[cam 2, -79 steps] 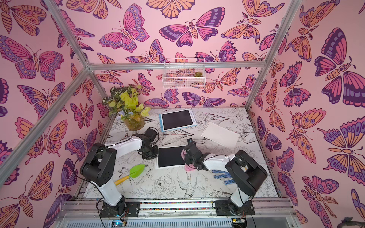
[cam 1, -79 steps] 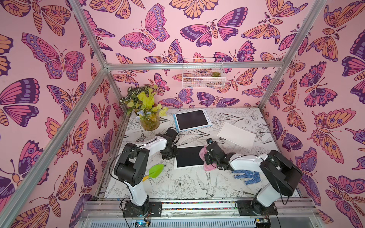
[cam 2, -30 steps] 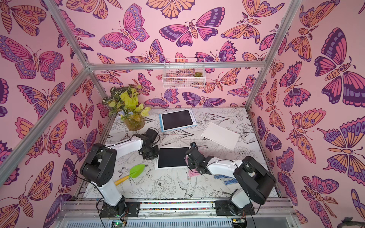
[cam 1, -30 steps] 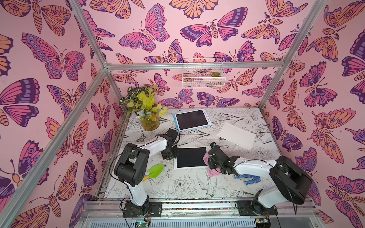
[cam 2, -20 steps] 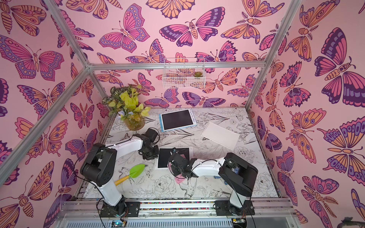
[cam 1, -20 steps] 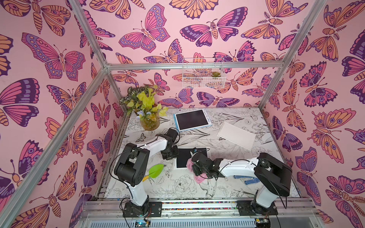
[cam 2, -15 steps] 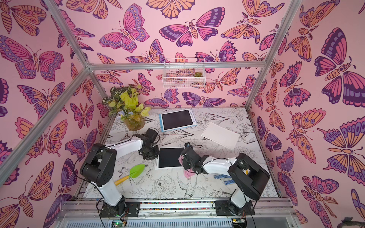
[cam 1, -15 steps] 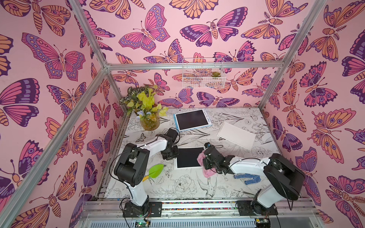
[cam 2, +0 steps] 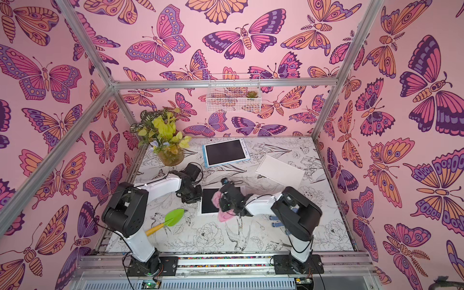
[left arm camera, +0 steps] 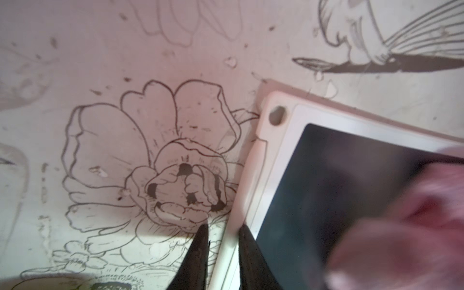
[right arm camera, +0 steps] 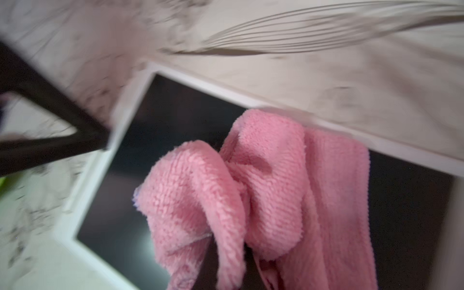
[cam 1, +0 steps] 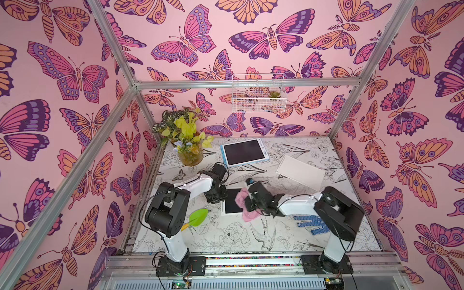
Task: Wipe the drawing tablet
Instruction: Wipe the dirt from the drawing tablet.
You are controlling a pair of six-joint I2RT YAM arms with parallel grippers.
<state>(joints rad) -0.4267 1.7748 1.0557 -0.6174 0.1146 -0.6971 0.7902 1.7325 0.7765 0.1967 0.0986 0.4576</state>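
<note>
White-framed drawing tablet (cam 1: 230, 205), dark screen, flat near table (cam 1: 251, 236) middle, slightly toward left edge. On its middle lies pink cloth (cam 1: 241, 200), spilling past front edge onto table. My right gripper (cam 1: 249, 203) clamped tight on cloth bunch. My left gripper (left arm camera: 223, 227) narrowly parted, fingers straddling tablet's left frame edge, not pinching it. Second, blue-framed tablet (cam 1: 244, 152) near back edge, well apart.
</note>
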